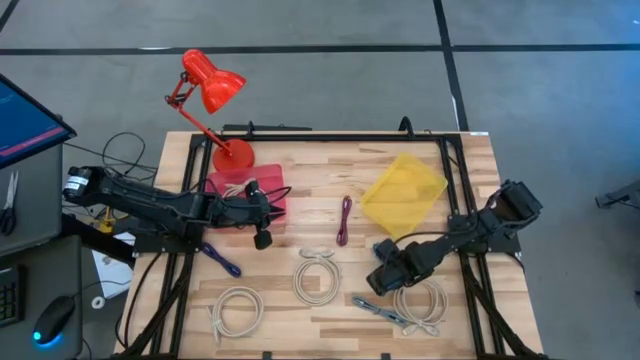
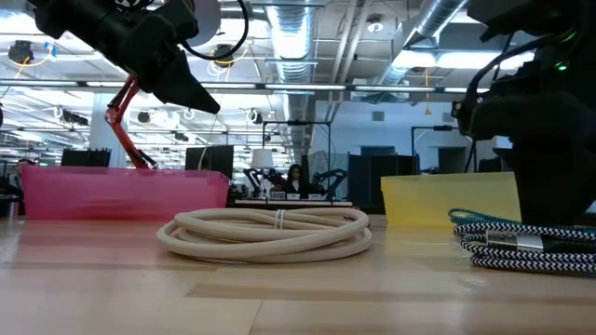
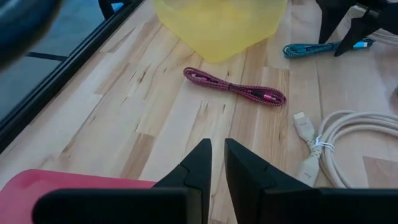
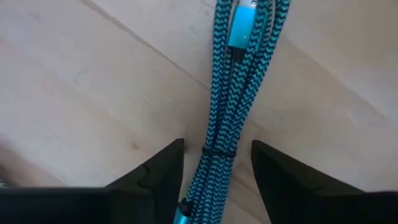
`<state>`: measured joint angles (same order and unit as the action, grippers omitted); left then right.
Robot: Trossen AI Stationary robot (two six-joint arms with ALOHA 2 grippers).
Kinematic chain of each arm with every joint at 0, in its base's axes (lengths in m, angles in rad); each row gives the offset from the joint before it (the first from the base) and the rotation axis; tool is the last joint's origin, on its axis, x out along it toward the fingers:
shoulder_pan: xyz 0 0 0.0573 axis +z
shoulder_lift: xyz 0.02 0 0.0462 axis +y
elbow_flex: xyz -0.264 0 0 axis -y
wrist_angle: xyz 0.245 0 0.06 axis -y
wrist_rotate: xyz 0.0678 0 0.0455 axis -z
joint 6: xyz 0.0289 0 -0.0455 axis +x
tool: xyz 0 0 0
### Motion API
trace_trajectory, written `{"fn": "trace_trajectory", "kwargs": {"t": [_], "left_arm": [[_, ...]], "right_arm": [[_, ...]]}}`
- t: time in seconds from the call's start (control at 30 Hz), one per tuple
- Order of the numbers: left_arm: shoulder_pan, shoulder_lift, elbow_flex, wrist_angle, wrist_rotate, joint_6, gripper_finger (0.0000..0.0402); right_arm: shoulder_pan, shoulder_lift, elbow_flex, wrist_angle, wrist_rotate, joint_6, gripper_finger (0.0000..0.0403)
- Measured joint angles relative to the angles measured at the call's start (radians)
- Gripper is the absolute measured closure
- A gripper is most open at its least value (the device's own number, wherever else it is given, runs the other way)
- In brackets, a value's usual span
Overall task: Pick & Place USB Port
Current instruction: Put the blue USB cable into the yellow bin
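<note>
Right pincer apart, straddling the teal cable: you should drop straight down and close at its tie. Left pincer nearly together, empty.

no readable text — labels, brands, numbers

Two dark arms, matte black housings, thin black cables looped along the links. Left gripper and right gripper: black, wedge-shaped fingers, sharp angular edges.
</note>
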<state>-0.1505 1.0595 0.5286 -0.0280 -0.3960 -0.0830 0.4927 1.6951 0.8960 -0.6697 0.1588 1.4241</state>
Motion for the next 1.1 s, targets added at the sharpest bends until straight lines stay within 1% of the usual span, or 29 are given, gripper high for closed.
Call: {"fn": "trace_trajectory", "kwargs": {"t": [0.07,0.13,0.33,0.4,0.57,0.67,0.87,1.0,1.1], "left_arm": [[0.0,0.0,0.0,0.0,0.0,-0.003,0.0358],[0.0,0.0,0.0,0.0,0.0,-0.003,0.0358],[0.0,0.0,0.0,0.0,0.0,-0.003,0.0358],[0.0,0.0,0.0,0.0,0.0,-0.003,0.0358],[0.0,0.0,0.0,0.0,0.0,-0.003,0.0358],[0.0,0.0,0.0,0.001,0.0,-0.003,0.0358],[0.0,0.0,-0.001,0.001,0.0,-0.003,0.0358],[0.0,0.0,-0.001,0.001,0.0,-0.003,0.0358],[0.0,0.0,-0.001,0.001,0.0,-0.003,0.0358]], "right_arm": [[0.0,0.008,0.001,-0.001,0.004,-0.009,0.0241],[0.004,0.008,0.001,-0.003,0.007,-0.01,0.0264],[0.006,-0.008,-0.002,-0.004,0.007,-0.02,0.0365],[0.006,-0.015,-0.003,0.004,0.007,-0.032,0.0387],[0.004,-0.039,-0.004,0.025,0.01,-0.052,0.038],[0.001,-0.065,-0.002,0.024,0.053,-0.096,0.0393],[-0.047,-0.151,0.02,0.018,0.135,-0.207,0.0393],[-0.097,-0.225,0.04,-0.032,0.174,-0.303,0.0394],[-0.132,-0.284,0.05,-0.104,0.216,-0.355,0.0394]]}}
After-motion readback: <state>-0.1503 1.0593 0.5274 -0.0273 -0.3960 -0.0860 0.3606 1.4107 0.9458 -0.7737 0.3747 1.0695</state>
